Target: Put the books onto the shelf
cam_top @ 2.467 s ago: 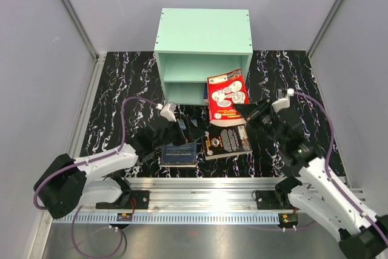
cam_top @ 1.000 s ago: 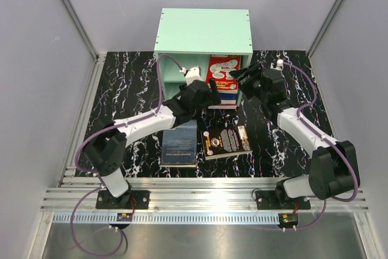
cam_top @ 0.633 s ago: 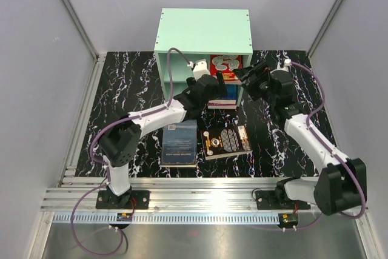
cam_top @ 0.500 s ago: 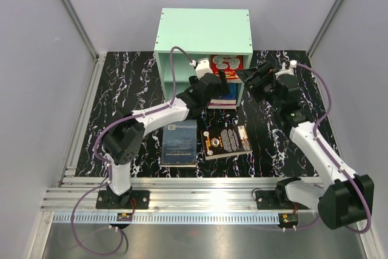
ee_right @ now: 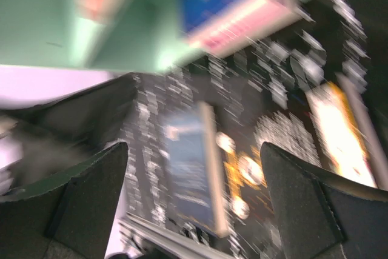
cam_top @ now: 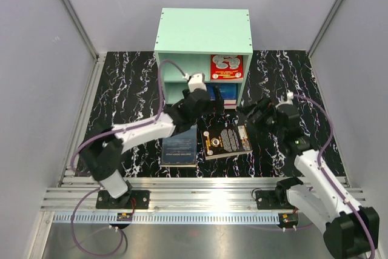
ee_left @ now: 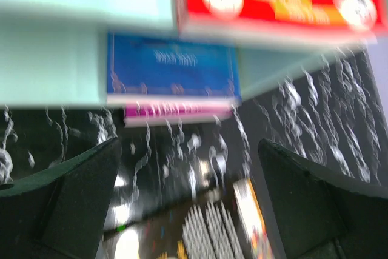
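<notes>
Okay: left tool (ee_left: 188,142) and right tool (ee_right: 194,147) both spread, empty. Right sits nearest the black book (cam_top: 227,141), so come in low along the bench (cam_top: 121,83) and pinch its right edge squarely.

5 books (cam_top: 226,66), 1 mint shelf (cam_top: 203,31) w/ 2 compartments, 2 robot arms (cam_top: 142,130), 2 hands (ee_left: 188,147), 1 table (cam_top: 121,83)

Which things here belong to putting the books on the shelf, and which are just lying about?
Part of the job:
shelf; red book in its upper compartment; blue book and purple book in the lower one; dark blue book and black book, not yet shelved.

Just there:
marble table; metal rail. Both are fixtures.
</notes>
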You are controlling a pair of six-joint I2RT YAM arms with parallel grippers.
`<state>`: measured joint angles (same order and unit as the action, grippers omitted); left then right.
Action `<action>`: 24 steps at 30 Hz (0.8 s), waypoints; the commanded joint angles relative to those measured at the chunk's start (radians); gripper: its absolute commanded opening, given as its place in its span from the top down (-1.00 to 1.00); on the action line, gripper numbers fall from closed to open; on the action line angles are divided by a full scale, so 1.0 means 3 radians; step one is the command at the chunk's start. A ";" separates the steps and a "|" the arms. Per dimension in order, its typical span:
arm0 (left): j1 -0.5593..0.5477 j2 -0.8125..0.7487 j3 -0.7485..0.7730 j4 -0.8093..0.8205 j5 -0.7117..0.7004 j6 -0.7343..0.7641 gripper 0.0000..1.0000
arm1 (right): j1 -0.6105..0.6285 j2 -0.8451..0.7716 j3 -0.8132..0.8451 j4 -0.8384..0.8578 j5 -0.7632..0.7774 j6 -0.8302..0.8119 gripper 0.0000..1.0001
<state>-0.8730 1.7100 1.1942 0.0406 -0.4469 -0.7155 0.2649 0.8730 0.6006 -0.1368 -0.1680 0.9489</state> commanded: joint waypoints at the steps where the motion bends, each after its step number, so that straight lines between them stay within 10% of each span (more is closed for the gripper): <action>1: -0.0035 -0.0622 -0.0559 0.0258 0.0491 -0.0003 -0.98 | -0.0019 -0.0301 -0.0289 -0.0571 0.0186 0.0012 -0.94; 9: -0.0127 -0.0583 -0.1393 0.0754 0.1484 -0.0034 -0.97 | -0.0024 0.0003 -0.0667 -0.0971 0.0453 0.0298 -0.93; 24: 0.0005 0.0574 -0.0217 0.0539 0.1985 0.0830 -0.97 | 0.0042 -0.0086 -0.0979 -0.1103 -0.0053 0.0615 -0.85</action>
<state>-0.8867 1.8465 1.1065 0.1864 0.0937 -0.5236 0.2668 0.8936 0.3328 -0.3714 -0.1532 1.1084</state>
